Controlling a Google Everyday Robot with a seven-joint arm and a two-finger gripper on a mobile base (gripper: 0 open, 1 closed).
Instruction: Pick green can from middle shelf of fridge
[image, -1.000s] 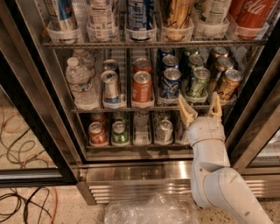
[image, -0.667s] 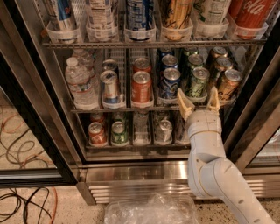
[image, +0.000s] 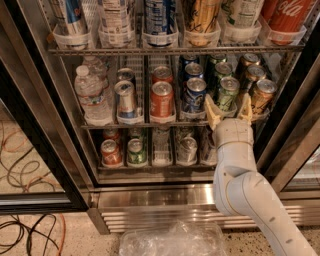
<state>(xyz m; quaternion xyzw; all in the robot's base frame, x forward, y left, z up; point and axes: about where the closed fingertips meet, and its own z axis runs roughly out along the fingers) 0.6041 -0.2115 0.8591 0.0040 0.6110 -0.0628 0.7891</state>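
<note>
The fridge (image: 45, 150) stands open with wire racks. On the middle shelf (image: 145, 122) stand rows of short cans and a water bottle (image: 92, 95). The green can (image: 227, 92) is the front one of its lane, right of the blue cans (image: 194, 94) and left of the bronze-brown cans (image: 262, 95). My gripper (image: 229, 111) is open right in front of the green can's lower half. Its two tan fingers (image: 212, 112) stand either side of the can's base, at the shelf's front edge. I cannot tell whether they touch it.
Tall cans fill the top rack (image: 175, 50). The bottom shelf holds a red can (image: 110, 152), a green can (image: 135, 151) and silver cans (image: 187, 149). A clear plastic bag (image: 170, 240) lies on the floor before the steel grille (image: 150, 212). Cables (image: 30, 235) lie at lower left.
My gripper has risen and moved a little left, from below the shelf's front edge to level with the green can's base. The cans have not moved.
</note>
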